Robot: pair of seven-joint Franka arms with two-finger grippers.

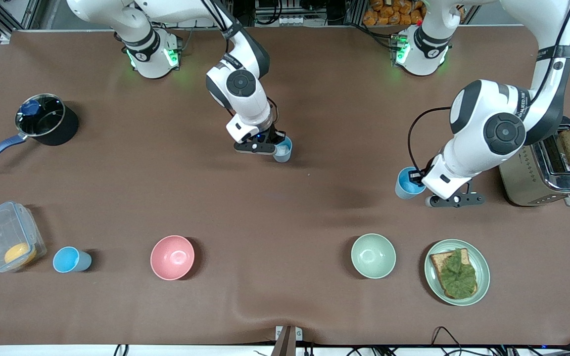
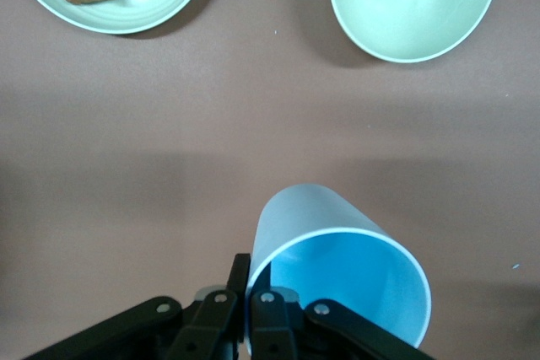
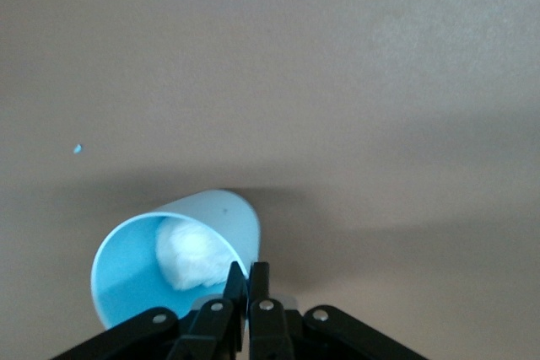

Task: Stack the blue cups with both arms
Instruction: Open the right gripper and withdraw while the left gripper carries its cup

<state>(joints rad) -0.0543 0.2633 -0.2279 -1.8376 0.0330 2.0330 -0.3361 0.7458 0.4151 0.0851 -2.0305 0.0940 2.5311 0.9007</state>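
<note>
My right gripper (image 1: 276,147) is shut on the rim of a blue cup (image 1: 283,150) with a whitish patch inside, held tilted low over the middle of the table. In the right wrist view the fingers (image 3: 259,280) pinch this cup's (image 3: 160,263) wall. My left gripper (image 1: 417,179) is shut on the rim of a second blue cup (image 1: 405,184) with a bright blue inside, well above the table beside the toaster. In the left wrist view its fingers (image 2: 240,280) clamp that cup's (image 2: 337,267) wall. A third blue cup (image 1: 71,259) stands near the front edge.
A black pot (image 1: 46,120) with a blue handle and a clear lidded box (image 1: 5,237) are at the right arm's end. A pink bowl (image 1: 172,257), a pale green bowl (image 1: 373,255) (image 2: 413,6) and a green plate (image 1: 483,272) (image 2: 160,10) with toast line the front. A toaster (image 1: 547,170) holds bread.
</note>
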